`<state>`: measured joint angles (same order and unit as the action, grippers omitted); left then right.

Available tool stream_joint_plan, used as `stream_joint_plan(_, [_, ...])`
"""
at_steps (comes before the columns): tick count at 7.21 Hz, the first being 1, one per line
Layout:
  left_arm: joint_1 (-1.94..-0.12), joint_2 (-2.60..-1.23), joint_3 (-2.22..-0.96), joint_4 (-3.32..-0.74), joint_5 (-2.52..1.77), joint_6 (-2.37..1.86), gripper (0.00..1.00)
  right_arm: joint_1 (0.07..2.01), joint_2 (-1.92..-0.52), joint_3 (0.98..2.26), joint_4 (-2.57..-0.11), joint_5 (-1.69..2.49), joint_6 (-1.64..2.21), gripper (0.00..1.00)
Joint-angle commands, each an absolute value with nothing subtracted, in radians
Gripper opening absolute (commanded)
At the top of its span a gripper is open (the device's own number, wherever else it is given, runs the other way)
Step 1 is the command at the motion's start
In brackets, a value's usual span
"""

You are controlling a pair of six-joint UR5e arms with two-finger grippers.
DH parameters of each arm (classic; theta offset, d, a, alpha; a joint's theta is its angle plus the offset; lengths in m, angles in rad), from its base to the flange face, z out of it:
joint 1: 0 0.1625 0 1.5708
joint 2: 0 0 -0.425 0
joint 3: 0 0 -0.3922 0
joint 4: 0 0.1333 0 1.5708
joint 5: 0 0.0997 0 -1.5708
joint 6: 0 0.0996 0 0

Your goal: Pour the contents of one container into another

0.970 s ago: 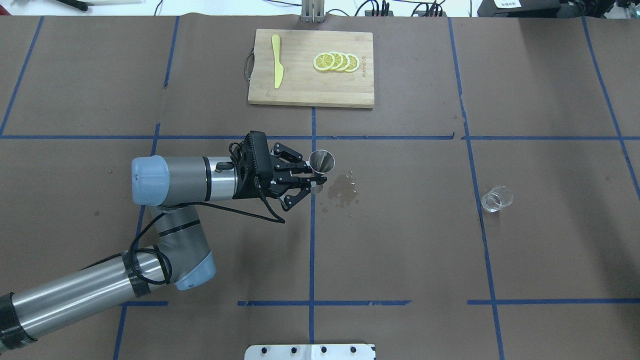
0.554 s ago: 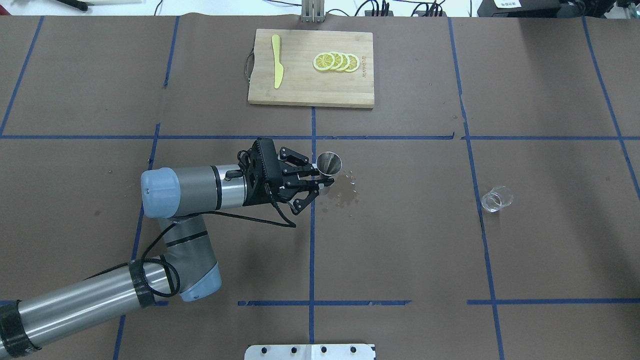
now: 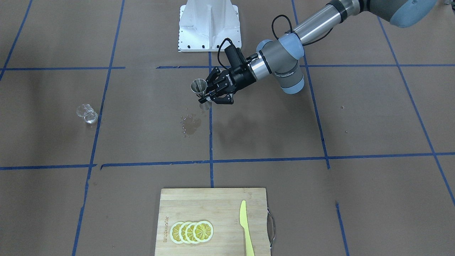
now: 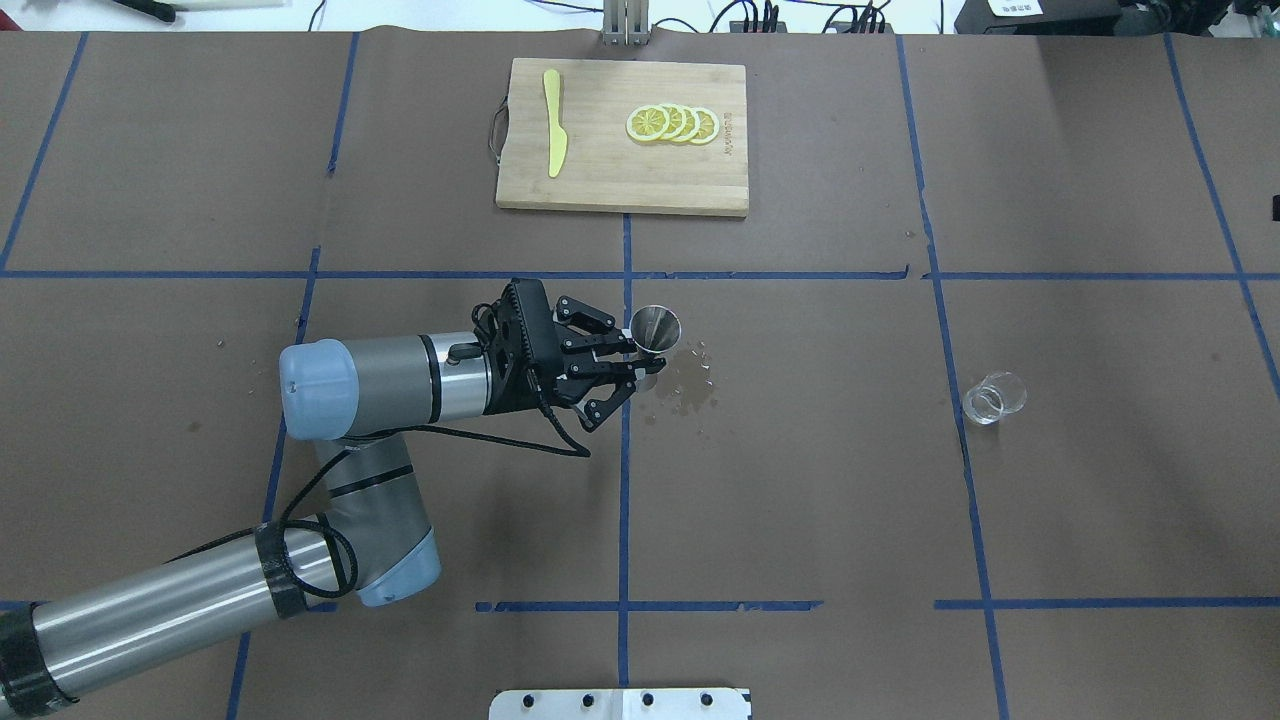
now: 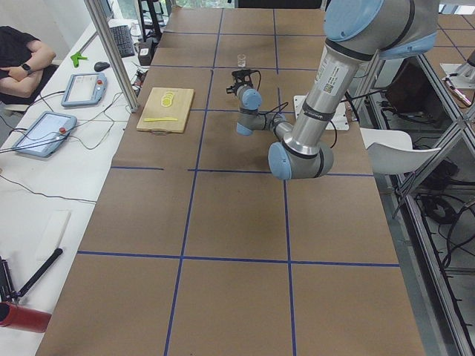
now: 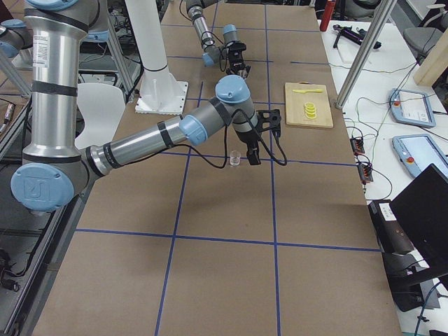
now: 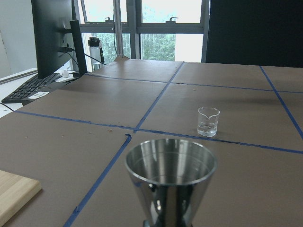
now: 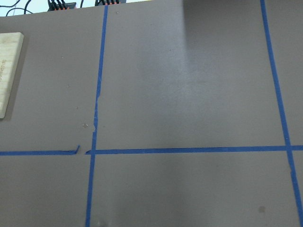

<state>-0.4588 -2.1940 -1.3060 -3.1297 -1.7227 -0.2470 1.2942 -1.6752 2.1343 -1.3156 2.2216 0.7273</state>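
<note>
- Check left gripper [image 4: 645,358]: clenched on waist of steel jigger [image 4: 655,328].
- Jigger upright, mouth up, near centre of worktop [image 4: 800,480], just beside wet patch [image 4: 685,385].
- Locate glass measuring cup [image 4: 993,398]: upright, ungripped, toward worktop's right edge, well apart from jigger.
- Right gripper [image 6: 271,120]: visible from side only, raised over worktop. It is released.
- Cutting board [image 4: 600,180] at middle of far edge, carrying lemon slices [image 4: 672,124] and yellow knife [image 4: 553,122].

Overhead, front views: steeply down from opposite desk [image 4: 800,500] sides, both on left end effector [image 4: 645,362]. Left wrist view: close behind it, facing outward.
</note>
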Motion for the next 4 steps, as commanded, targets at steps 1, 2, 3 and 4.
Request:
stream_joint_plan(1, [-0.462, -2.187, -1.313, -3.131, -1.723, -0.247, 0.00, 0.985, -1.674, 2.265, -1.310, 1.907, 1.068, 1.00])
stream_joint_plan(2, [-0.462, -2.187, -1.313, -3.131, -1.723, -0.247, 0.00, 0.845, -1.674, 2.275, -1.299, 1.746, 1.160, 1.00])
stream_joint_plan(3, [-0.462, -2.186, -1.313, -3.131, -1.723, -0.245, 0.00, 0.689, -1.678, 2.272, -1.266, 1.533, 1.268, 1.00])
stream_joint_plan(4, [-0.463, -2.186, -1.324, -3.129, -1.721, -0.245, 0.00, 0.546, -1.680, 2.266, -1.266, 1.320, 1.343, 1.00])
